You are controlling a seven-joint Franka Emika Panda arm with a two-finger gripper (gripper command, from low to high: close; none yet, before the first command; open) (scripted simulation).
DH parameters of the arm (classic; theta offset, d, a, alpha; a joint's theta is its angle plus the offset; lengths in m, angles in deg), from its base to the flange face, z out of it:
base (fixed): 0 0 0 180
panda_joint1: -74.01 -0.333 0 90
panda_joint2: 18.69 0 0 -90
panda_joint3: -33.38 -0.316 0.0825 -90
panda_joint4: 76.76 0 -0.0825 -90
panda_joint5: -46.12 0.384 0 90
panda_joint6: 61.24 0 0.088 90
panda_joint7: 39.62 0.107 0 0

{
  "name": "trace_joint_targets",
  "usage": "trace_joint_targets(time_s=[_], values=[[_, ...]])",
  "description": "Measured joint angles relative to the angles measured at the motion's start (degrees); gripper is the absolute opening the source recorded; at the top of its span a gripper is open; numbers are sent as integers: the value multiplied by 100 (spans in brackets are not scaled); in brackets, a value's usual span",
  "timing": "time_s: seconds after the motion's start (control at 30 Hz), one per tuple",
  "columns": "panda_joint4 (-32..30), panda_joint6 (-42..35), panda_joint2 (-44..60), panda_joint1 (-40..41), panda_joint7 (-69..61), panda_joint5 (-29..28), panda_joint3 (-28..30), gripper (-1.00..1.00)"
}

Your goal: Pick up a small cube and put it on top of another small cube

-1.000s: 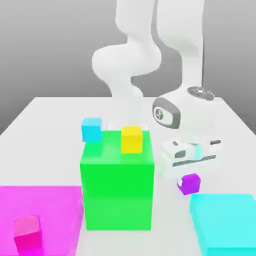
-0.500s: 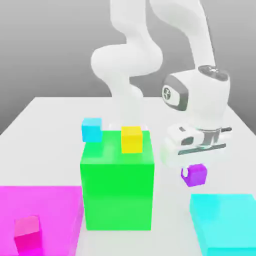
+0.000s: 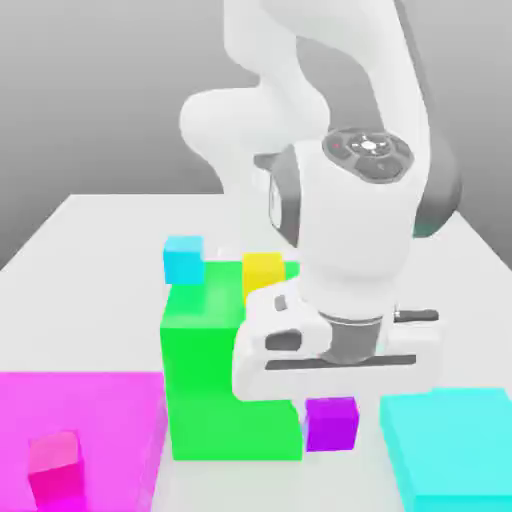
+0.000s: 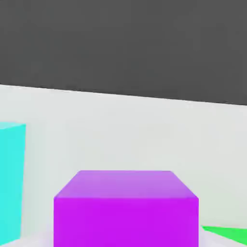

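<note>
**Purple Cube Is Picked Up, Not Stacked Yet**

Under the white robot arm, the hand (image 3: 332,395) is shut tight on the small purple cube (image 3: 332,423). The cube hangs just below the hand, off the counter (image 3: 90,225), as far as I can tell. It sits between the big green block (image 3: 215,375) and the flat light-blue block (image 3: 450,445), close to the green block's side. From the camera on the hand, the purple cube (image 4: 125,210) looks big and near, with white counter (image 4: 120,135) behind it.

So the first part of the job looks done: the cube is picked up. The second part is left. The cube is not on top of any other small cube yet.

Other small cubes wait around. A small yellow cube (image 3: 263,272) sits on top of the green block. A small light-blue cube (image 3: 184,258) is on top of the green block, on the exterior view's left. A small pink cube (image 3: 54,468) rests on the flat pink block (image 3: 100,400). I think one of these will be the place to put it.

I see no words, labels or brand names anywhere.
</note>
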Motion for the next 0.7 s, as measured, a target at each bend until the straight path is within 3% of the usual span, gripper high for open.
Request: trace_joint_targets(time_s=[0.27,0.37,0.5,0.53,0.7], values=[[1026,-697,180,1001,-607,302,798,-100],[912,-599,38,1217,-594,358,1040,-100],[519,153,304,1319,-624,570,1066,-100],[473,346,455,1343,-674,648,1039,100],[473,346,455,1343,-674,648,1039,100]])
